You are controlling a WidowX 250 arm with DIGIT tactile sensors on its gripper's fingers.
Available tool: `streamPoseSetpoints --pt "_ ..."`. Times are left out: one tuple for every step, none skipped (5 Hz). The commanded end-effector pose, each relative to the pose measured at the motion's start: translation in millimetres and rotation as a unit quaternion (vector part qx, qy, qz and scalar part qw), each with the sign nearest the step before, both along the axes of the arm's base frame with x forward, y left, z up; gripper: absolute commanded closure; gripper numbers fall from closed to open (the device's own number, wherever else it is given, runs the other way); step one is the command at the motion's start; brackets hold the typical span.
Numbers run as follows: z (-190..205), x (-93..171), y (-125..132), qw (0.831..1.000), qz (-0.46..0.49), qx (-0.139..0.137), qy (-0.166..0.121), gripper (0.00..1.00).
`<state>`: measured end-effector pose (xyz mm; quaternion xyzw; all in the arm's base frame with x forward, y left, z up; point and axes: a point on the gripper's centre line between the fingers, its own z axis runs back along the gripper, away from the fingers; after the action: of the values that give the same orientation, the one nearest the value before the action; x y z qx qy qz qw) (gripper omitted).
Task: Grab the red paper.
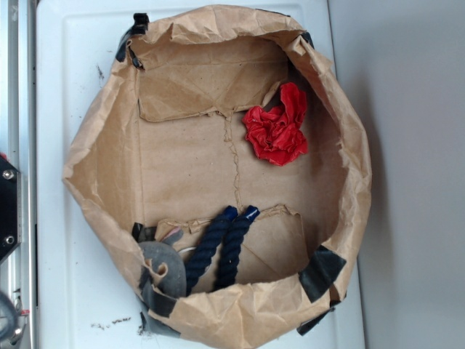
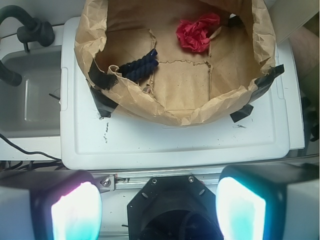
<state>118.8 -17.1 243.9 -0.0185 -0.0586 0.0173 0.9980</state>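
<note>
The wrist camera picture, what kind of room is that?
Probably a laundry or utility corner: a white appliance-like lid holds the brown paper bag, and a grey sink with a dark grey tap sits beside it.

You saw the gripper [image 2: 157,205] with two broad grey fingers [image 2: 75,210] whose inner pads glowed pale cyan tinged pink, flanking a black octagonal housing [image 2: 167,207] beneath a silver bracket fixed with small screws.
</note>
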Motion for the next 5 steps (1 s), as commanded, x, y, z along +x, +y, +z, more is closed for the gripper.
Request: streamPoseSetpoints --pt "0 0 0 1.0 0.0 0.0 0.0 0.0" --pt "5 50 17 1.0 0.001 -0.007 -0.022 0.0" --pt "17 97 41 0.996 0.066 -0.036 -0.047 0.0" --pt "17 97 41 0.996 0.066 -0.036 -0.047 0.0" --pt "17 97 41 0.996 0.066 -0.036 -0.047 0.0"
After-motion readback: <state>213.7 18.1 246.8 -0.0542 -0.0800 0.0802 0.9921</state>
